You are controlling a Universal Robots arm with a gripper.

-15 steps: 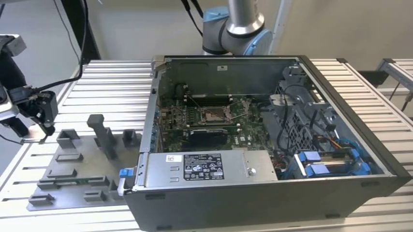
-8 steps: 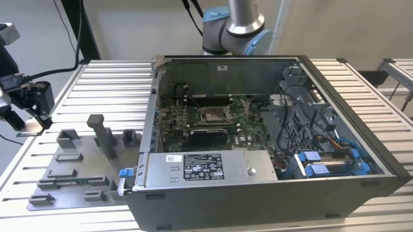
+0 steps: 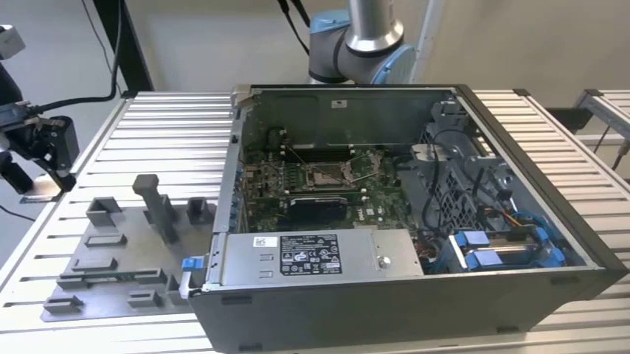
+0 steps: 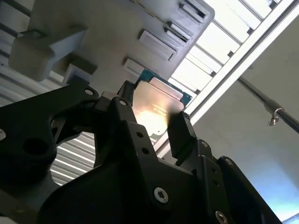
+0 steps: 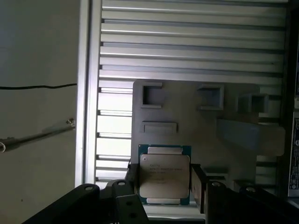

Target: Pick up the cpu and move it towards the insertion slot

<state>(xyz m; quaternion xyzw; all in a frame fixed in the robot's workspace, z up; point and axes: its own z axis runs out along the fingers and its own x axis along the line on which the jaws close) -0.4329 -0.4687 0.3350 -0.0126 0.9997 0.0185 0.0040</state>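
While the tool (image 5: 164,183) clamps the cpu (image 5: 164,175) by two opposite edges, the insertion slot (image 3: 325,175) sits mid-frame in the exterior view, inside the computer case (image 3: 394,310).

We can read no text, only illegible print on the cpu (image 5: 164,175) and the power supply label (image 3: 298,254).

Exterior high; wrist views near cpu (image 5: 164,175)

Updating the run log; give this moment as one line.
end effector: shut on cpu | cpu: held by its edges, near grey tray | insertion slot: inside open case, apart from cpu
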